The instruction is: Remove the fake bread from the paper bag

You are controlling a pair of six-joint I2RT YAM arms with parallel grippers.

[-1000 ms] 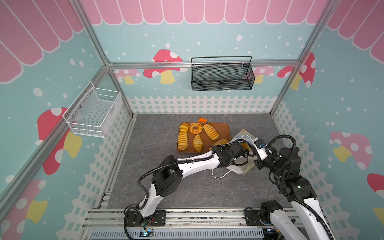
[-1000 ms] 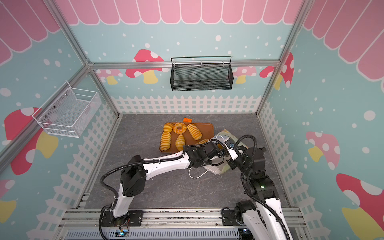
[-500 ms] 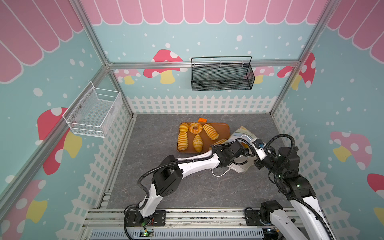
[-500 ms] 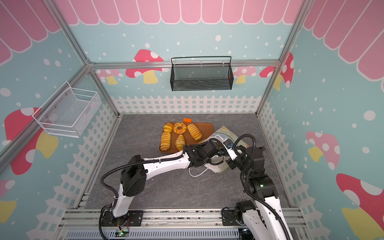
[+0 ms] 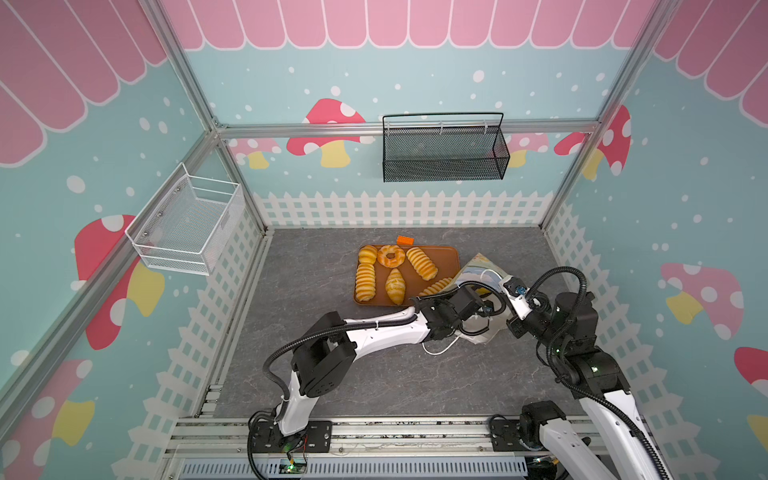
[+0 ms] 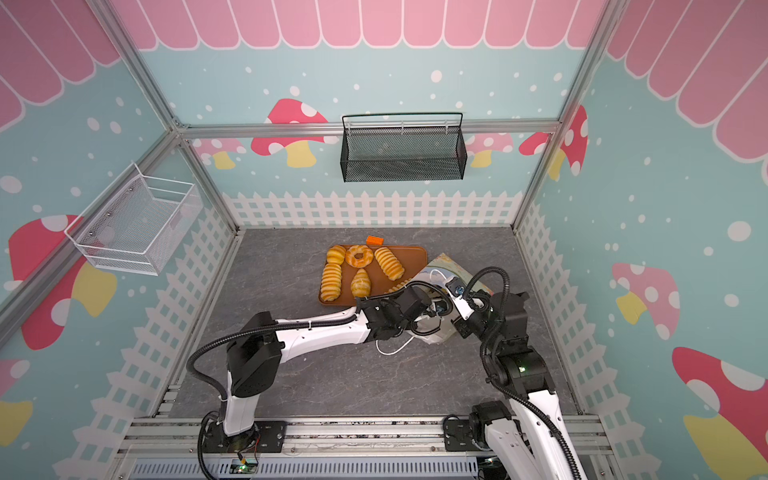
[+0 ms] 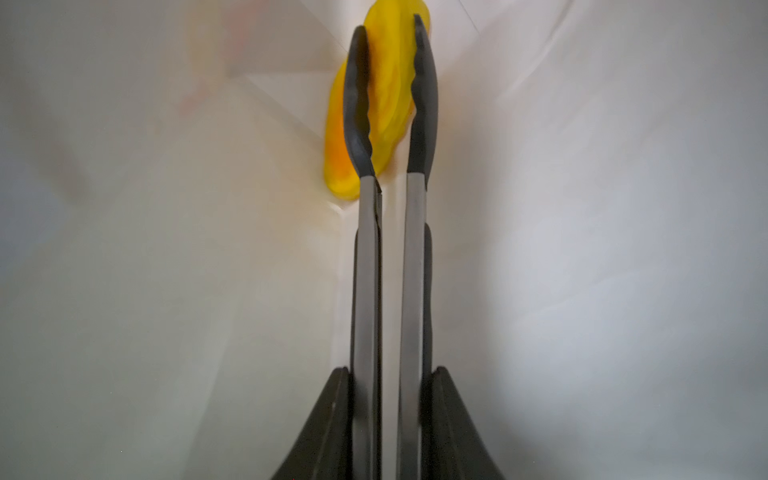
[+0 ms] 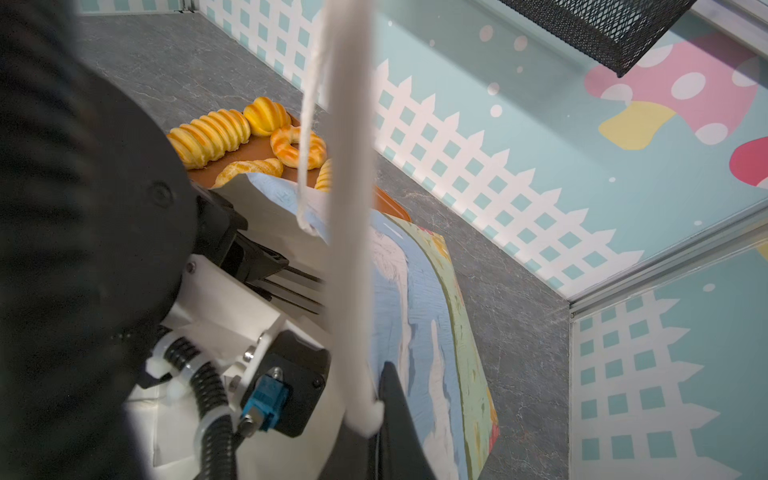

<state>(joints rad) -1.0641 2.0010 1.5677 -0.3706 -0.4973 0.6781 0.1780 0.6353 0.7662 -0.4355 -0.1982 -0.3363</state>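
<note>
The paper bag (image 5: 478,266) (image 6: 444,262) lies tipped on its side right of the orange-brown tray (image 5: 451,254). My left gripper (image 7: 390,374) is shut on a pair of tongs (image 7: 368,270) and reaches deep into the bag's white inside. The tongs' black tips sit on either side of a yellow piece of fake bread (image 7: 388,104) at the bag's bottom. My right gripper (image 8: 374,415) (image 5: 506,284) is shut on the bag's white cord handle (image 8: 345,208) and holds the mouth up. Several pieces of fake bread lie on the tray, among them a ring doughnut (image 5: 390,255) and a croissant (image 5: 395,286).
A black mesh basket (image 5: 444,153) hangs on the back wall and a white wire basket (image 5: 187,228) on the left wall. A small orange block (image 5: 405,240) sits behind the tray. The bag's other cord handle (image 5: 440,349) trails on the grey floor under my left arm.
The bag's raised edge and my right gripper have hardly moved. My left arm stays reaching into the bag's mouth.
</note>
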